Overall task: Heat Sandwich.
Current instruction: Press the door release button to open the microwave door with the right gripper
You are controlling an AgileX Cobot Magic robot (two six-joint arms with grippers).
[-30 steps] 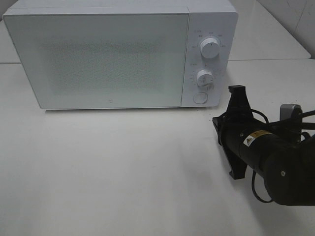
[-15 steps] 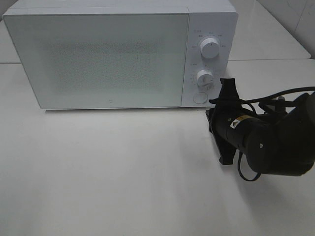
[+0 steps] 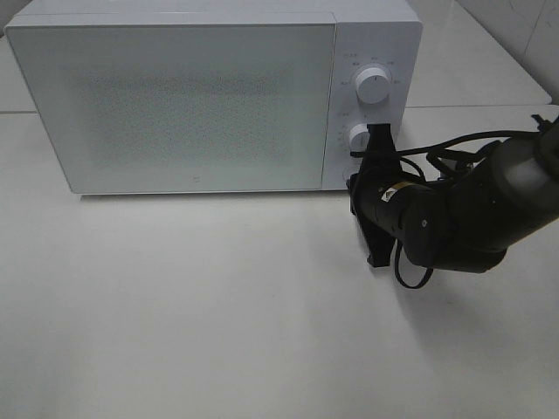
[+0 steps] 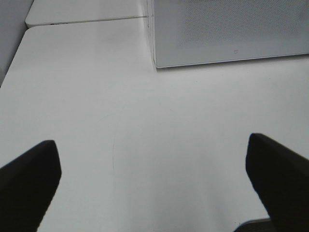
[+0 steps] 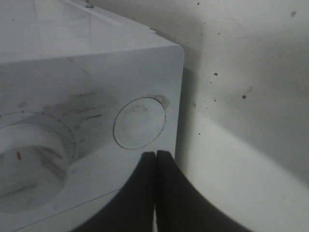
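Your microwave (image 3: pixel 376 26) is cased in smooth white plastic with a soft sheen. Its door (image 3: pixel 175 105) is a pale glassy panel with a fine dotted mesh, and the round button (image 5: pixel 140 123) and the knob (image 5: pixel 29 159) are white plastic smudged with grey scuffs. The bench (image 3: pixel 175 305) looks smooth, matt and white, flecked with small dark specks close to the microwave. The right tool (image 5: pixel 155 159) and the left tool (image 4: pixel 154 166) have matt black fingers, and the right arm's black casing (image 3: pixel 472 218) has a slight sheen.
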